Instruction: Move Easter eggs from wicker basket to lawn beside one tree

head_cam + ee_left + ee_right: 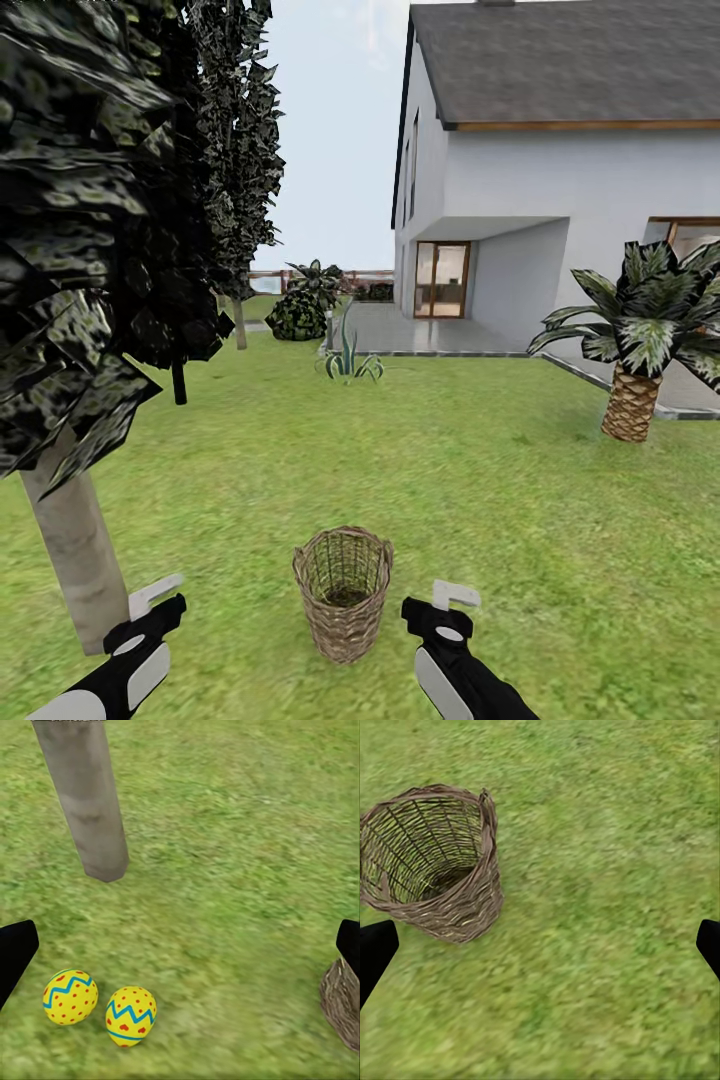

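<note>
Two Easter eggs [101, 1006] lie by the tree [86, 802]; my fingers spread empty. A third, unseen, may remain in the wicker basket [435, 862].

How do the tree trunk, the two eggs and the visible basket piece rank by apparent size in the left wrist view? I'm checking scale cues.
1. tree trunk
2. wicker basket, cut off by the picture's edge
3. the two Easter eggs, alike

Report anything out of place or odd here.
Nothing looks damaged or spilled. The wicker basket stands upright on the lawn; two Easter eggs lie on the grass near the tree.
</note>
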